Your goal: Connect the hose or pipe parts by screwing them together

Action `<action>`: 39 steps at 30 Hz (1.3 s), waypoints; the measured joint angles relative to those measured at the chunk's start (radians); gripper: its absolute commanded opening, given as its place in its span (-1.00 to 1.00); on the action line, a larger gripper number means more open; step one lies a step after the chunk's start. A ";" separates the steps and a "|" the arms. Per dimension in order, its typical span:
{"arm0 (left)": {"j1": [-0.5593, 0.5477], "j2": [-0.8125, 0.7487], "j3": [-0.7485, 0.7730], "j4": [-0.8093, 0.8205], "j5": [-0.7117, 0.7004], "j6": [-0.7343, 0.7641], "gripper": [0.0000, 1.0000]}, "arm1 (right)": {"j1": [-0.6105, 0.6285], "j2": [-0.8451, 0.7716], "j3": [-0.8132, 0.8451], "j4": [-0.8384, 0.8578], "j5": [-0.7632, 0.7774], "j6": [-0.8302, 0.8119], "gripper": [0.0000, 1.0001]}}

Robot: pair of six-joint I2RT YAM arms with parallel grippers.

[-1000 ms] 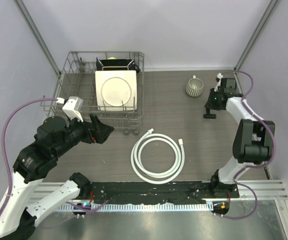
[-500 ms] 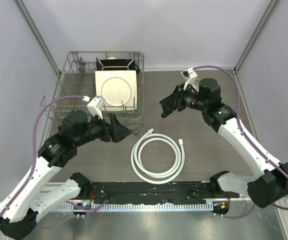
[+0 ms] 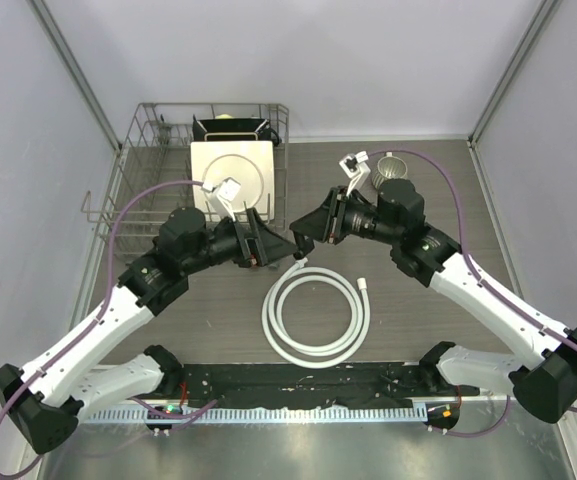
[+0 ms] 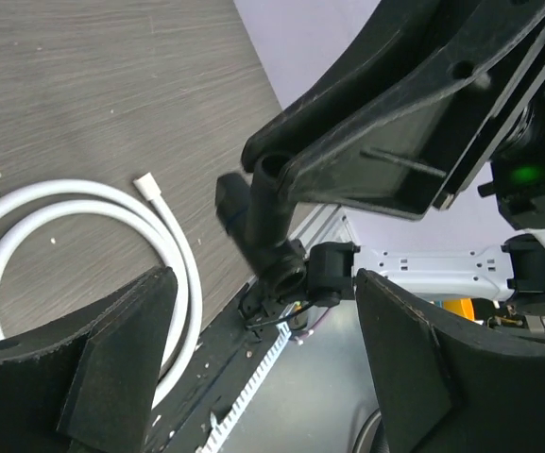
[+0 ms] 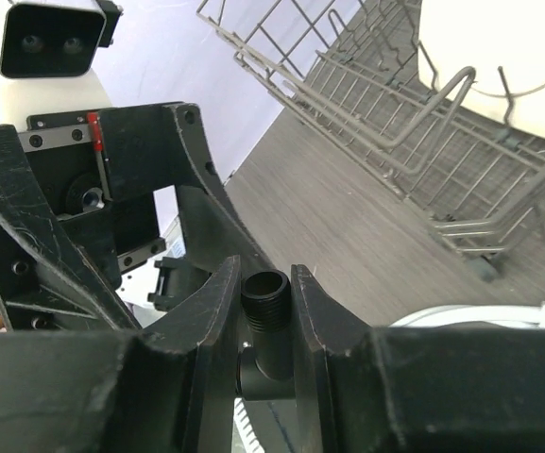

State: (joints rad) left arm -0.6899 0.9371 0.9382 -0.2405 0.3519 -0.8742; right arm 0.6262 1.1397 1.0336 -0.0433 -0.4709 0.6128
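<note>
Gray wood-grain table (image 3: 218, 320) w/ pale lavender walls (image 3: 298, 60) is filling the scene. At back L, a wire rack (image 3: 153, 160) is holding a white plate (image 3: 213, 170) standing on edge. L arm (image 3: 108, 320) is reaching from the near L corner toward ctr. L gripper (image 3: 278, 248) is hovering above the table just L of ctr, pointing R, its fingers (image 4: 121, 359) standing wide apart w/ nothing clamped btwn them. In L wrist view a small black T-shaped fitting (image 5: 265, 293) is hanging right in front of that gap; whether either L finger is touching it, can't tell. R gripper (image 3: 303, 228) is meeting the L one tip to tip above the table, just in front of the rack's R corner. Its jaws are pressing tight on the fitting's body, w/ one threaded end sticking out past the fingertips toward the L gripper. White hose (image 3: 270, 316) is lying flat on the table in approx two loops, on the near side of both grippers, apart from them and from the fitting. One white end connector (image 3: 301, 263) is resting at the coil's far L, almost under the grippers; the other end is lying at the coil's far R. Further R at the back, a ribbed metal cup (image 3: 396, 175) is standing just behind the R wrist. R arm (image 3: 498, 305) is stretching from the near R corner to ctr.
</note>
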 measured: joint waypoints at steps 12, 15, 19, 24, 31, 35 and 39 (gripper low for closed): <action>-0.082 0.089 0.002 0.043 -0.084 0.013 0.48 | 0.074 0.000 0.004 -0.061 0.134 0.071 -0.98; -0.087 0.089 0.005 0.036 -0.118 0.029 0.45 | 0.093 0.000 0.005 -0.063 0.154 0.079 -0.98; -0.089 0.091 0.010 0.026 -0.142 0.047 0.23 | 0.131 0.021 0.015 -0.063 0.185 0.085 -0.98; -0.092 0.119 0.014 -0.027 -0.169 0.053 -0.81 | 0.158 0.053 0.023 -0.063 0.222 0.089 -0.98; -0.095 0.121 0.027 -0.062 -0.174 0.055 -1.00 | 0.171 0.063 0.025 -0.077 0.254 0.058 -0.02; -0.095 0.115 0.028 -0.077 -0.166 0.040 -1.00 | 0.171 0.015 0.019 -0.086 0.279 -0.031 0.38; -0.095 0.070 0.023 -0.061 -0.165 0.045 -1.00 | 0.171 -0.168 -0.042 -0.080 0.362 -0.101 0.55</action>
State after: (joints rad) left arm -0.7853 1.0073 0.9615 -0.3016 0.1871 -0.8291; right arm 0.7971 0.9714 0.9913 -0.1234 -0.1093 0.5121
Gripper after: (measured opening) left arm 0.249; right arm 0.748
